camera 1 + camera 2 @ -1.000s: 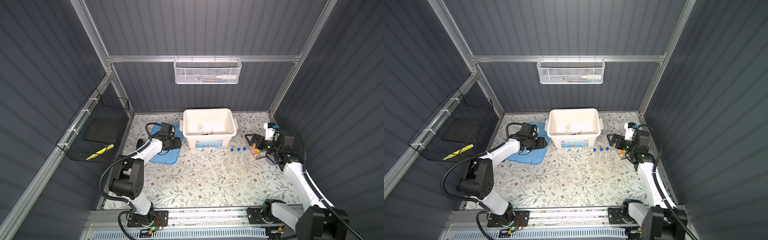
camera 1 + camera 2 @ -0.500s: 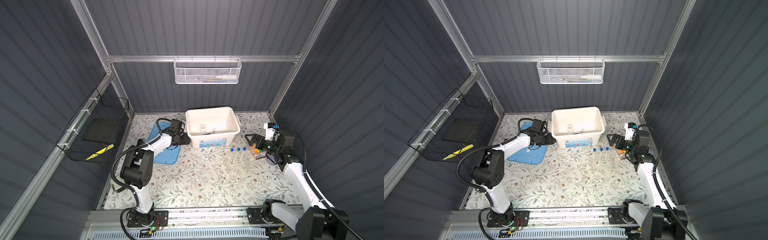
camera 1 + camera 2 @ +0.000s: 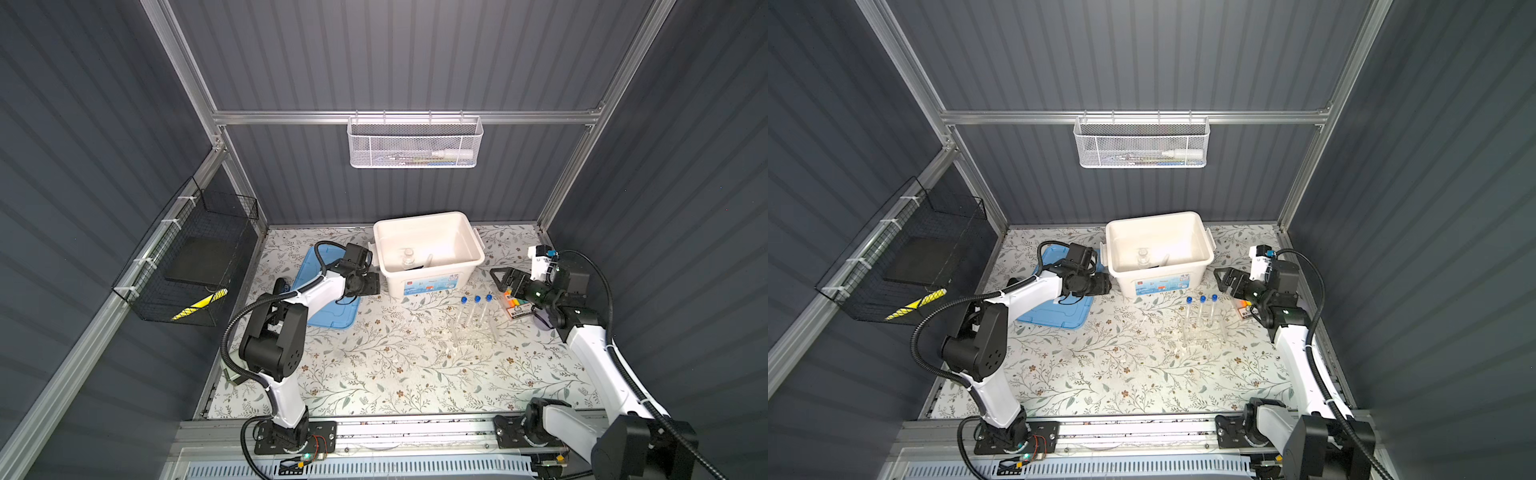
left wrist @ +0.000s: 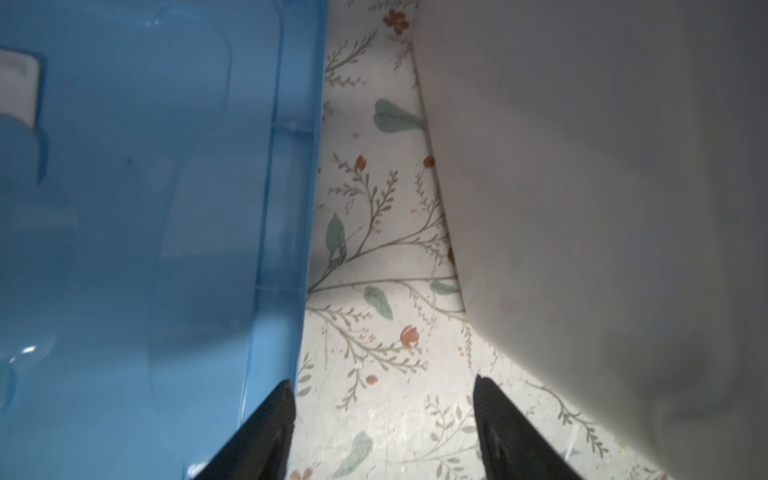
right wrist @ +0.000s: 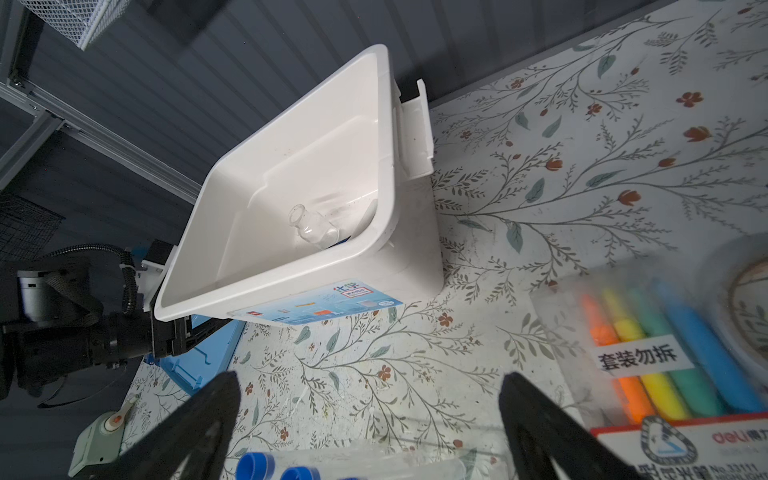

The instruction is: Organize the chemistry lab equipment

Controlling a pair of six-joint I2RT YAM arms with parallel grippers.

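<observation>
three blue-capped test tubes (image 3: 473, 311) stand in one clear rack (image 3: 474, 336), centre right; one glass vessel (image 3: 408, 257) sits in one white bin (image 3: 430, 269); left gripper (image 4: 382, 384) and right gripper (image 5: 370, 380) gape, empty.

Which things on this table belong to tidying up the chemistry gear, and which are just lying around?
Part of the job:
- three blue-capped test tubes
- clear tube rack
- small glass vessel
- white bin holding it

Just lying about:
- highlighter pack
- white wire basket
- black wire basket

vessel (image 3: 409, 259) in bin (image 3: 399, 284) | lid (image 3: 332, 318) left of bin | rack (image 3: 478, 334) before bin
</observation>
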